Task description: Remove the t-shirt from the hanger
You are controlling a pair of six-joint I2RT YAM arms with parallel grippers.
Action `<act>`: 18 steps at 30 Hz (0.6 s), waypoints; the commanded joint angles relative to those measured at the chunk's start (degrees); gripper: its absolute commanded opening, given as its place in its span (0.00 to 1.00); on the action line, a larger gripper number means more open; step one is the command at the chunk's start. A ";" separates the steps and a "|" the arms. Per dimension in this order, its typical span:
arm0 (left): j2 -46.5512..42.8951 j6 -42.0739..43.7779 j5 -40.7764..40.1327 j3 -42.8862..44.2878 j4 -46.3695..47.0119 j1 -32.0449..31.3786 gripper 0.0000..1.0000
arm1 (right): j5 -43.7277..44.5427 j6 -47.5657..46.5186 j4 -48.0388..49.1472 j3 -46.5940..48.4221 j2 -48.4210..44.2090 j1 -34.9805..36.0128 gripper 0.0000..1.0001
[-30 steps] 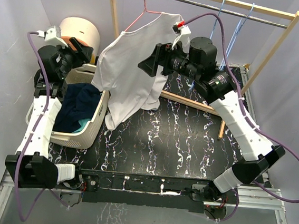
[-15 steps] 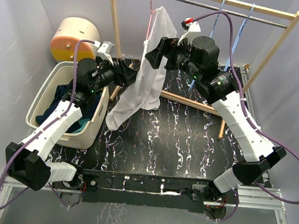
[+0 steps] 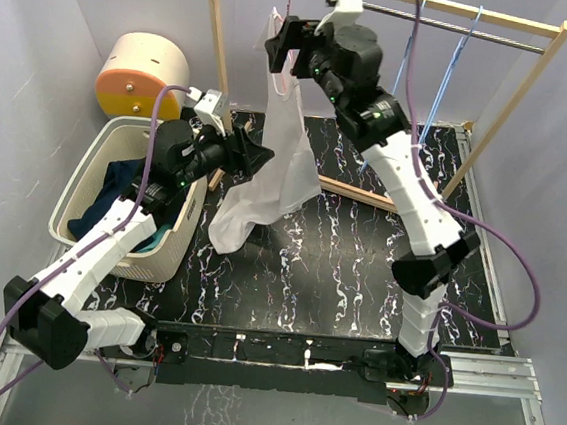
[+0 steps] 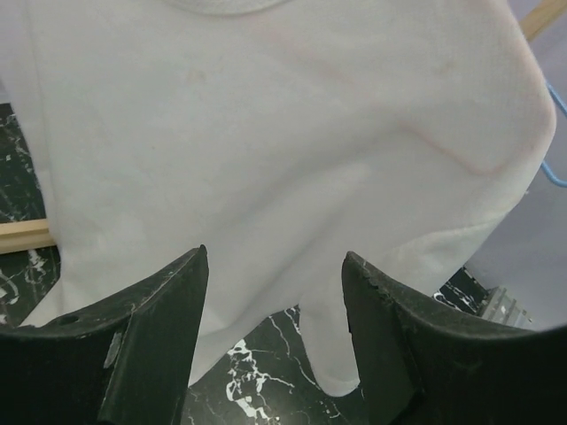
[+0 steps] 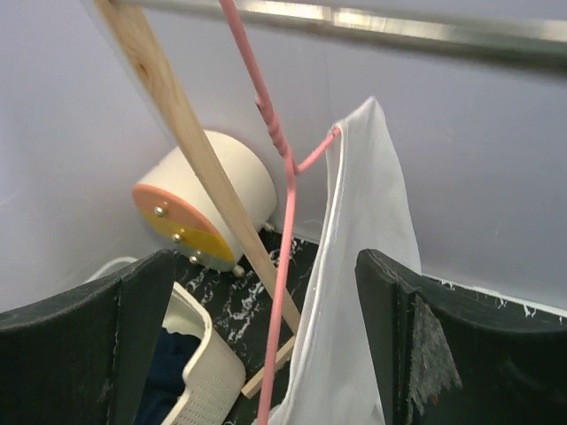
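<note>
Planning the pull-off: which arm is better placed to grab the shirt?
Left, probably. The left tool, open, faces the shirt close up, at its hanging body. The right tool, also open, is up by the hanger, better suited to steadying it.

A: Noted: shirt (image 3: 278, 162) plain white, hanger (image 5: 285, 221) pink.
B: Table (image 3: 337, 278) black, white veining. Basket (image 3: 189, 229) cream, navy cloth (image 3: 116, 181) inside. Drum (image 3: 153, 59) cream, orange-yellow face.
</note>
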 commanded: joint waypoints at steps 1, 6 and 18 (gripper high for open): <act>-6.25 5.16 -5.68 -0.68 -5.38 -0.50 0.59 | 2.96 -2.65 1.84 3.11 4.74 0.22 0.82; -12.11 9.23 -9.91 -1.26 -11.77 -0.43 0.59 | 7.35 -4.12 5.70 -2.47 3.32 0.19 0.59; -22.40 7.69 -11.69 -9.83 -15.85 -0.56 0.59 | 10.59 -7.44 15.16 -12.00 -4.83 0.22 0.53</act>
